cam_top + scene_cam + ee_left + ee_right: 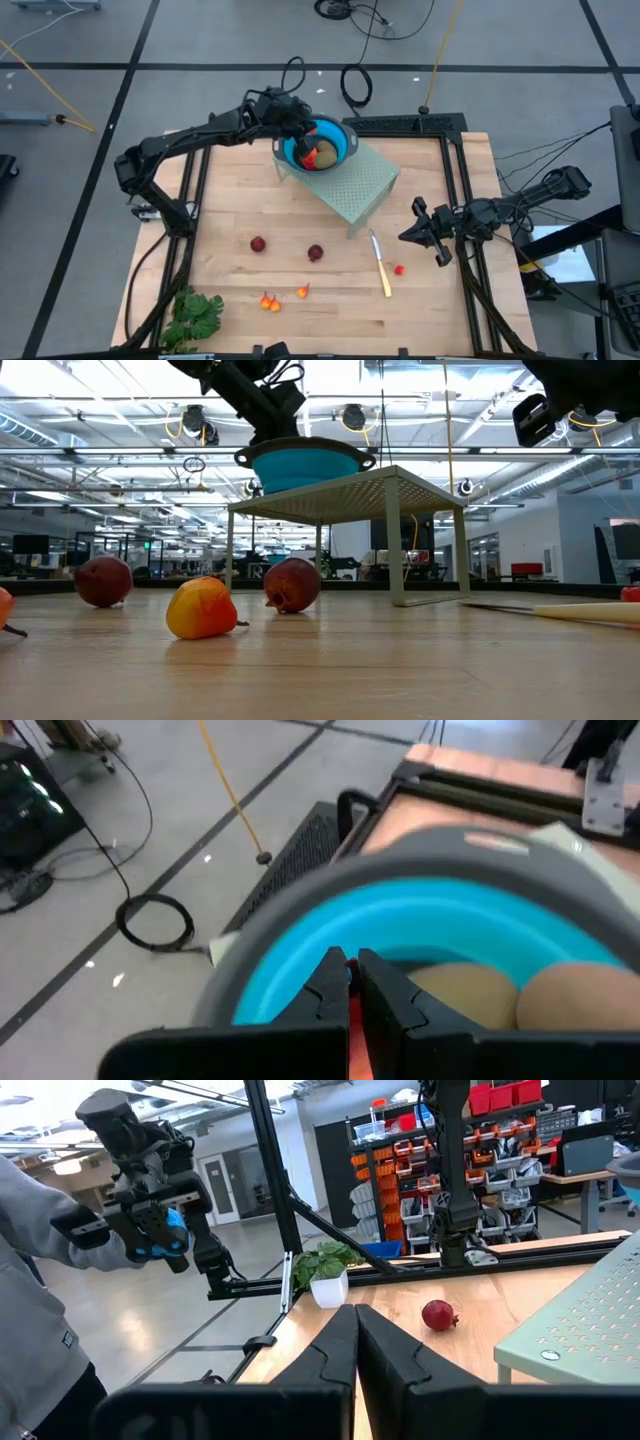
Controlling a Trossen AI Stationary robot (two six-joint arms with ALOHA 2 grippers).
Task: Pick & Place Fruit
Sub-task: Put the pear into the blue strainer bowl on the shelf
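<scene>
Nearest the low camera, a yellow-orange toy fruit [203, 609] lies on my wooden table [330, 300], with two dark red balls [258, 244] [315, 253] behind it, all in front of the pale green mesh stand [362, 185]. On that stand sits the blue collapsible bowl [335, 152], already holding two olive-brown ovals [560, 995]. My left gripper [351, 982] hangs just over the bowl, fingers pinched on a thin orange-red piece [352, 1020]. My right gripper [432, 232] waits beside the stand, closed and empty. My worry: the bowl sits near the stand's edge, so a nudge on release could tip it; the piece could also catch on the rim and fall outside.
</scene>
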